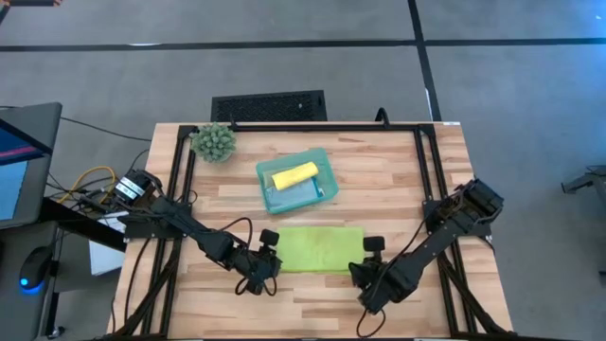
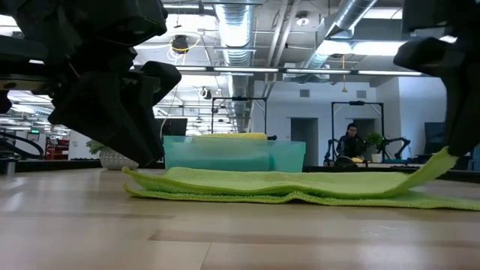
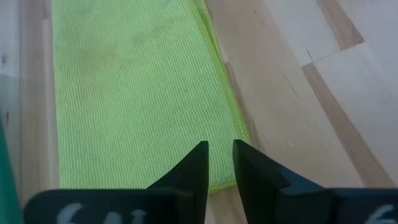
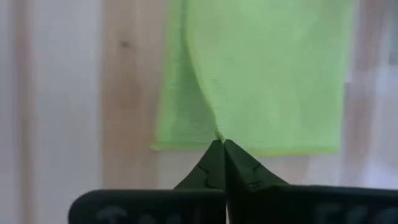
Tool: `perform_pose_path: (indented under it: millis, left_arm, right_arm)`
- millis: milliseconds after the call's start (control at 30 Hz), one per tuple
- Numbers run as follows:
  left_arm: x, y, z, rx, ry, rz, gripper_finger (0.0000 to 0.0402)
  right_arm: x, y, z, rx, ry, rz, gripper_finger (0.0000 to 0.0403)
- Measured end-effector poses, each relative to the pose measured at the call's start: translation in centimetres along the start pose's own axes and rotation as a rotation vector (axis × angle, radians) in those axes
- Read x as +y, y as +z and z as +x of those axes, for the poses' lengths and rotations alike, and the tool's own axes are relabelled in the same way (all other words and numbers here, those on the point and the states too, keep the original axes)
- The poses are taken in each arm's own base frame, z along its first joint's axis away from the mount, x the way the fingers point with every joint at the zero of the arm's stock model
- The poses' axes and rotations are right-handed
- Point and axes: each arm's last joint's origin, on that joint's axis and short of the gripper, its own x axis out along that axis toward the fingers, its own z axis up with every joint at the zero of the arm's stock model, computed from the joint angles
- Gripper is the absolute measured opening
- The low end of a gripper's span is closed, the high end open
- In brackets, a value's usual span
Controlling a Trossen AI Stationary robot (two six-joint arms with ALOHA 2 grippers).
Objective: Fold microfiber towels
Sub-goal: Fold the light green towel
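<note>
A lime green towel (image 1: 320, 249) lies folded into a long strip on the table's near middle. My right gripper (image 4: 219, 142) is at its right end, shut on a raised bit of the towel. My left gripper (image 3: 221, 152) is at the towel's left end (image 3: 143, 180), over the near corner, with its fingers a little apart. A yellow towel (image 1: 295, 174) lies rolled in the teal tray (image 1: 327, 161), on a pale blue cloth (image 1: 301, 195). No sage towel shows. My left gripper stands with its fingertips over the towel's left end; I cannot tell whether it touches. My right gripper pinches the top layer at the towel's right end (image 4: 217, 132) between its two fingertips, coming steeply down from the table's right. That end rises off the table (image 2: 439, 163); the rest lies flat.
The teal tray stands just beyond the towel. A spiky green plant ball (image 1: 214, 141) sits at the far left corner. A dark frame (image 1: 421, 142) runs along the table's far and side edges. A person (image 2: 349, 142) sits in the room beyond.
</note>
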Motion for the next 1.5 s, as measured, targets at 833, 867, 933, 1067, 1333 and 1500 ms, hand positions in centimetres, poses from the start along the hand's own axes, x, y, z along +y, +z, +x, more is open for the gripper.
perform_pose_path:
  millis: [833,867,933,1067,1333,1500]
  left_arm:
    - [-1.0,0.2,-0.3,-0.035,-0.055,0.129,0.0042]
    - [-1.1,0.3,-0.4,-0.044,-0.054,0.151,0.0048]
    - [-1.1,0.3,-0.3,-0.049,-0.049,0.189,0.0065]
    - [-1.4,-0.4,0.6,0.007,-0.016,0.250,0.0104]
    - [-1.4,-1.3,1.6,0.067,0.145,0.278,0.0118]
    - [-1.4,-1.3,1.5,0.068,0.141,0.269,0.0087]
  right_arm:
    - [1.9,0.3,-0.7,-0.040,0.147,0.033,0.0014]
    - [1.9,0.3,-0.7,-0.039,0.146,0.033,0.0014]
    - [1.9,0.3,-0.7,-0.040,0.147,0.034,0.0016]
    - [2.0,0.3,-0.7,-0.045,0.150,0.036,0.0018]
    - [2.0,0.3,-0.7,-0.047,0.151,0.036,0.0015]
    - [2.0,0.3,-0.7,-0.047,0.151,0.036,0.0020]
